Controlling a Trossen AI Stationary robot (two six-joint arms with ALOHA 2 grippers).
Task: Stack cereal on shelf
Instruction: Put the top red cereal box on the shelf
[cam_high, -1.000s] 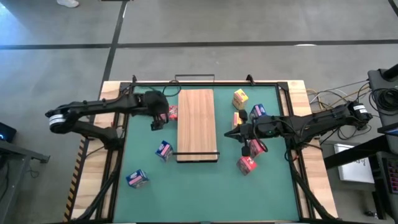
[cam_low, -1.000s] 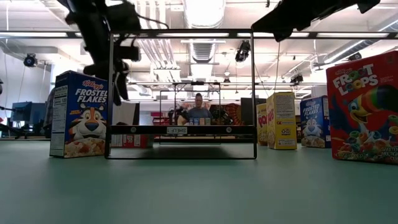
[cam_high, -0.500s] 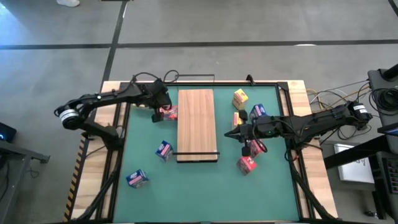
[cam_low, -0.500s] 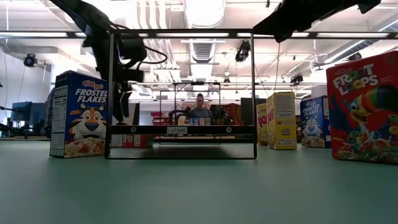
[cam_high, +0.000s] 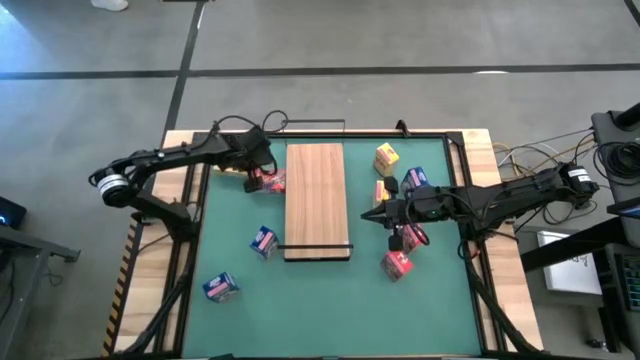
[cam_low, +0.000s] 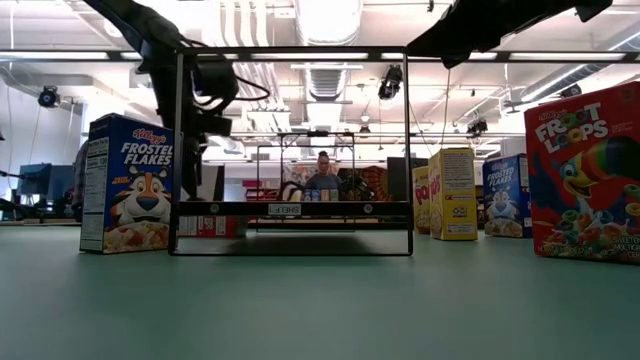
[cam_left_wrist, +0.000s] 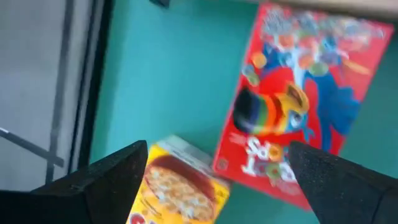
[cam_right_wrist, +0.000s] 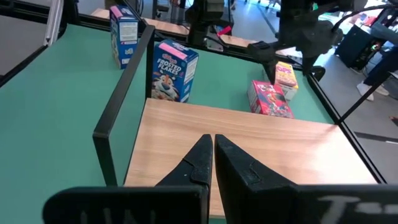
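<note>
The shelf (cam_high: 317, 200), a light-wood board with a black wire frame (cam_low: 290, 150), lies mid-table. My left gripper (cam_high: 256, 178) is open, pointing down over a yellow cereal box (cam_left_wrist: 180, 193) that lies flat between its fingers, beside a red box (cam_left_wrist: 292, 118) lying flat by the shelf's left side. My right gripper (cam_high: 366, 214) is shut and empty, level above the shelf's right edge (cam_right_wrist: 213, 146). Other boxes rest on the green mat: blue ones (cam_high: 263, 242) (cam_high: 220, 287), red ones (cam_high: 412, 238) (cam_high: 397, 264), a yellow one (cam_high: 386, 157).
A blue box (cam_high: 416, 178) and another small box (cam_high: 381, 190) stand right of the shelf, under my right arm. In the low view a blue box (cam_low: 125, 185) stands left and a red one (cam_low: 583, 175) right. A person (cam_low: 321, 178) sits beyond the table.
My left gripper has moved toward the table's far edge and gone down beside the shelf's left side, over the red and yellow boxes. My right arm has kept still.
</note>
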